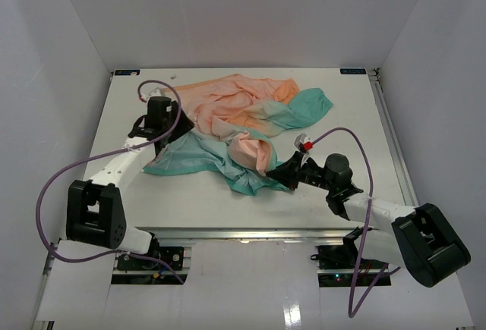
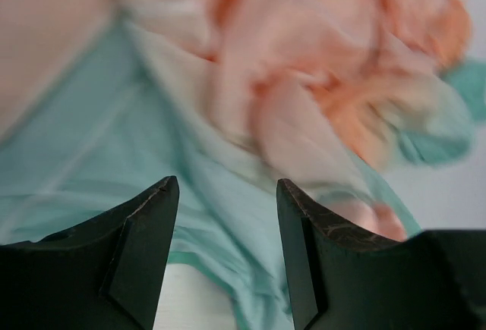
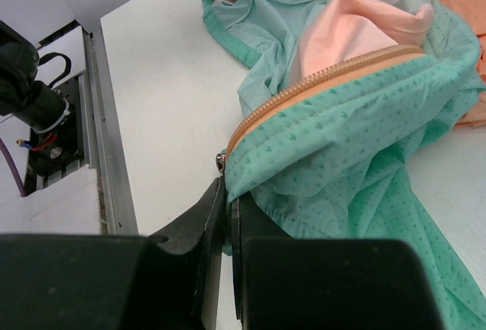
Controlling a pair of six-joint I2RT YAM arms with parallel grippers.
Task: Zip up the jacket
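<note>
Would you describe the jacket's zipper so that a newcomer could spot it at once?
Find the crumpled peach-and-teal jacket on the white table. At its near edge, by the right claw, runs the zipper: a tan toothed strip bordering dotted teal fabric, the only ridged line among soft folds.

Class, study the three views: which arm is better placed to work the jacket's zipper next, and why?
Right. The right tool is shut at the teal hem of the jacket, just below the zipper slider. The left tool hangs open over plain fabric, with no zipper in its view.
</note>
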